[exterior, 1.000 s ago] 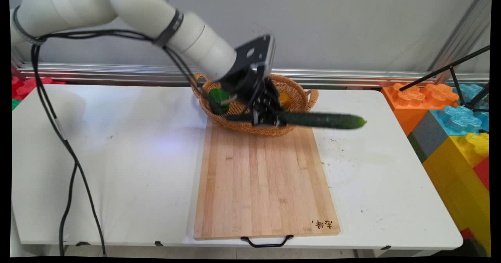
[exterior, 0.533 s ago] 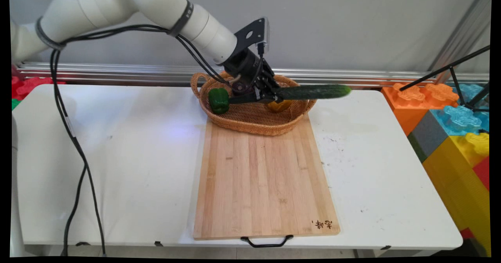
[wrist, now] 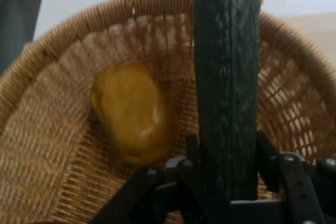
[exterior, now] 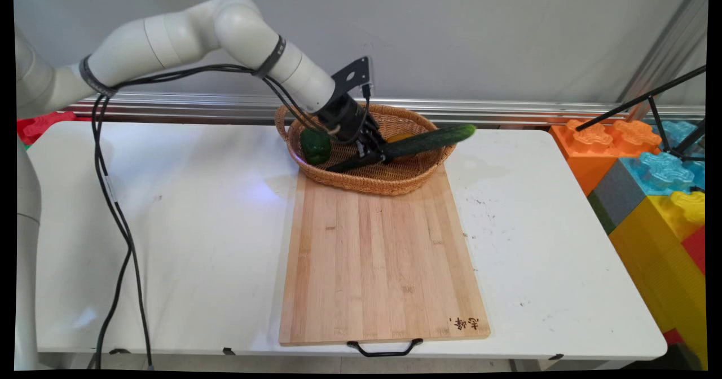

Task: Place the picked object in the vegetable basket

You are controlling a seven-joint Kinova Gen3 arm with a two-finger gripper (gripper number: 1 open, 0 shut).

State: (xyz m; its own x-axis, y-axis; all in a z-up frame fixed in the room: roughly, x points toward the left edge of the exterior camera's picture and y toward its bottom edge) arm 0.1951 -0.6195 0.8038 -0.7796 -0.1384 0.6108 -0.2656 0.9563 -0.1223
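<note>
Bamboo cutting board [exterior: 381, 258] lies nearest on the white counter [exterior: 169, 227], bare. At its 12 o'clock sits a wicker basket [exterior: 361, 180] — a green pepper [exterior: 315, 145] at its 9 o'clock side, a yellow vegetable [wrist: 135, 113] toward 3. Above the basket the gripper [exterior: 377, 154] is clamped on a dark cucumber [exterior: 431, 140], whose far end pokes past the rim toward 2 o'clock — colored blocks [exterior: 654, 176] stand beyond.

You are working in a robot lab: white worktop [exterior: 169, 227], bare grey wall [exterior: 479, 35], aluminium rail [exterior: 507, 111], giant toy blocks [exterior: 654, 181], tripod leg [exterior: 637, 102].
</note>
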